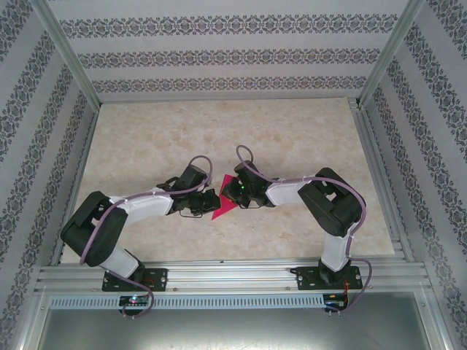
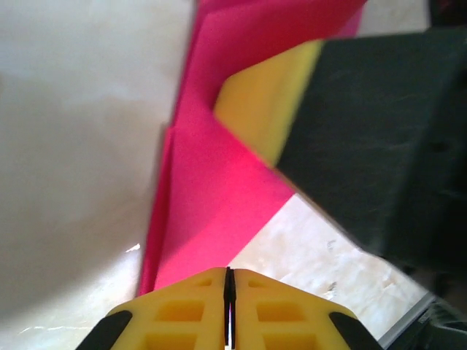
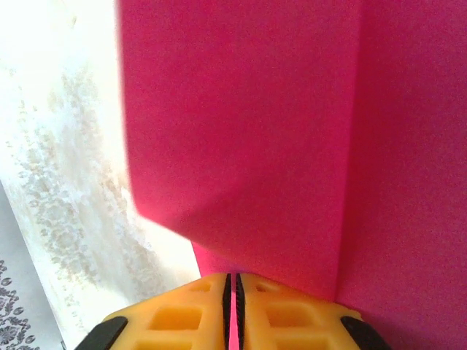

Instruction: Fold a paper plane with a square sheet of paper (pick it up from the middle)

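Note:
The square sheet of paper is magenta-pink and folded into a pointed wedge at the table's middle front, lying between both grippers. My left gripper is slightly open, and the paper's lower corner runs into its yellow fingertips. My right gripper is slightly open on the paper's other side. Pink shows in the slit between its jaws, and folded layers of the paper rise in front of it. In the left wrist view the right gripper's yellow finger lies against the paper.
The beige marble-patterned table stretches away behind the grippers. Patterned walls and aluminium frame posts close in the sides and back. A metal rail carrying both arm bases runs along the near edge.

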